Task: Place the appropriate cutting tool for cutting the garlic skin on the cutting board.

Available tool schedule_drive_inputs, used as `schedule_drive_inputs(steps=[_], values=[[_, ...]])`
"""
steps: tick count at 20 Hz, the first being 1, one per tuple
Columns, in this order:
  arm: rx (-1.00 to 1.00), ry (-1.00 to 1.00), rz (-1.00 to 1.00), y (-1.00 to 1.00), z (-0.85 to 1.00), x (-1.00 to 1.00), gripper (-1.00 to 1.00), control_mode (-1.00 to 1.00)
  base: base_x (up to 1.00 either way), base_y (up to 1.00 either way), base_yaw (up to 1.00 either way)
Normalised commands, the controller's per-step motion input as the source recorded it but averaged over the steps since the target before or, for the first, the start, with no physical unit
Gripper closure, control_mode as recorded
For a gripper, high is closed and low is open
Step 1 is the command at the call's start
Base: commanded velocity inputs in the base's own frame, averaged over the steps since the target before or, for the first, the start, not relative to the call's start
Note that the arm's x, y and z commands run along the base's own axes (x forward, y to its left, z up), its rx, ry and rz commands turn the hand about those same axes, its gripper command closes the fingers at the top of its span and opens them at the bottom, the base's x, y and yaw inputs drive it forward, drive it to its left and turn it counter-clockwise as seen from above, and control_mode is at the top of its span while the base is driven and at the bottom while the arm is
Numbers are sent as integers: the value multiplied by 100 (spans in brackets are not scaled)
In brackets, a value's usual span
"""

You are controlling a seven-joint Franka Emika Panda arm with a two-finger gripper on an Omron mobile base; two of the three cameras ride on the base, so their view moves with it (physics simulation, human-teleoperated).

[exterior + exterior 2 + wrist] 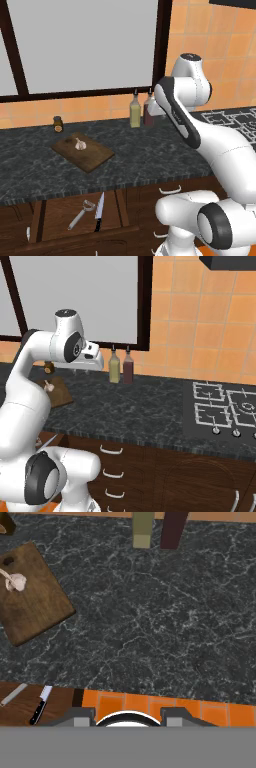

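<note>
Gripper (98, 362) poised high above the dark counter (150, 155), well apart from every task object; its jaws stand wide open. Left to right: one small jar (58, 124) near the wall; one cutting board (83, 151) bearing one garlic (80, 144) near its far corner; below the counter edge, one open drawer (75, 220) holding one silver peeler (81, 213) and, just beside it on the right, one cutting tool (99, 212), a black-handled knife with its blade pointing toward the counter; two bottles (141, 109) standing side by side against the wall; one stovetop (225, 408) at far right. Probable hazards: the peeler and the knife lie close together, so a descent slightly off to the left could close on the wrong utensil; the drawer sits low and partly beneath the counter overhang, so the arm could strike the counter edge; a grasp on the flat blade rather than the handle would likely slip.
</note>
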Motion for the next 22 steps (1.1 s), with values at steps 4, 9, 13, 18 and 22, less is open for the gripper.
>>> schedule_drive_inputs(steps=[4, 9, 13, 18, 22], values=[[0, 0, 0, 0, -2, -12, -100, -100, 0, 0, 0], [0, 0, 0, 0, -11, -22, -100, -100, 0, 0, 0], [0, 0, -3, 0, -18, -20, -100, -100, 0, 0, 0], [0, 0, -1, 0, -21, -15, -100, -100, 0, 0, 0], [0, 2, 0, 0, -1, -1, -100, -100, 0, 0, 0]])
